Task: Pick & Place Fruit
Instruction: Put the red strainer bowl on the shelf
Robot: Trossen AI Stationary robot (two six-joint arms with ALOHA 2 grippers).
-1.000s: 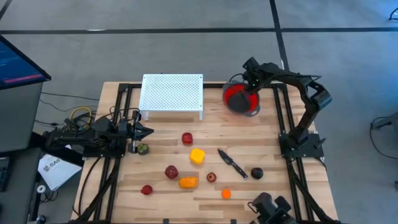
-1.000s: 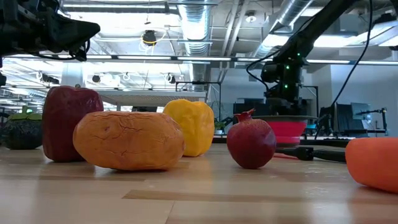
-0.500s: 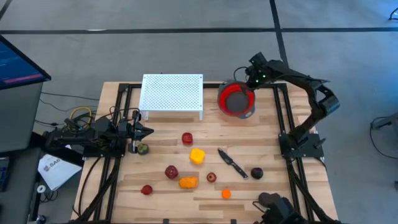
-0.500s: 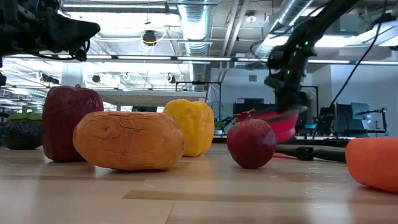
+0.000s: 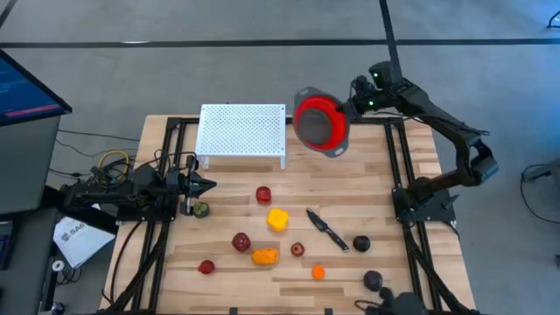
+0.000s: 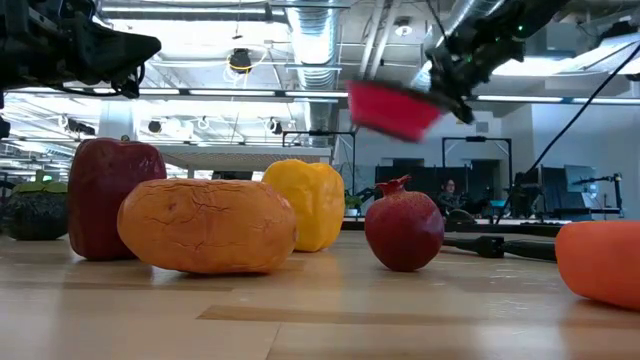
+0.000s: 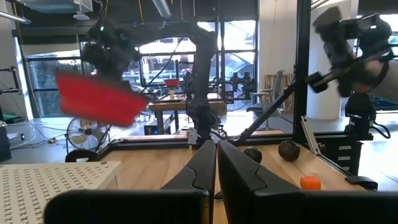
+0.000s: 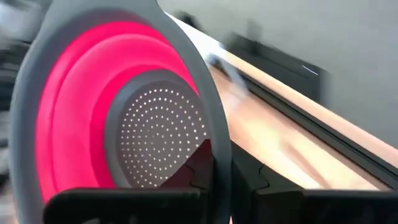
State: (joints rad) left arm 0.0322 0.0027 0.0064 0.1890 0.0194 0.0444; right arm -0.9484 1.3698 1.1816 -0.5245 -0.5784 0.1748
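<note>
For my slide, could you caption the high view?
Right gripper lifts red grey-rimmed colander above wooden table.

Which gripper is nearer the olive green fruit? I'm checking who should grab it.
Left. The left gripper sits just beside the olive green fruit at the table's left edge; the right gripper is across the table, holding the red colander aloft.

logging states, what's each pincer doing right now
Left pincer: closed, holding nothing, at the table's left edge.
Right pincer: closed on the red colander, lifted off the table.
</note>
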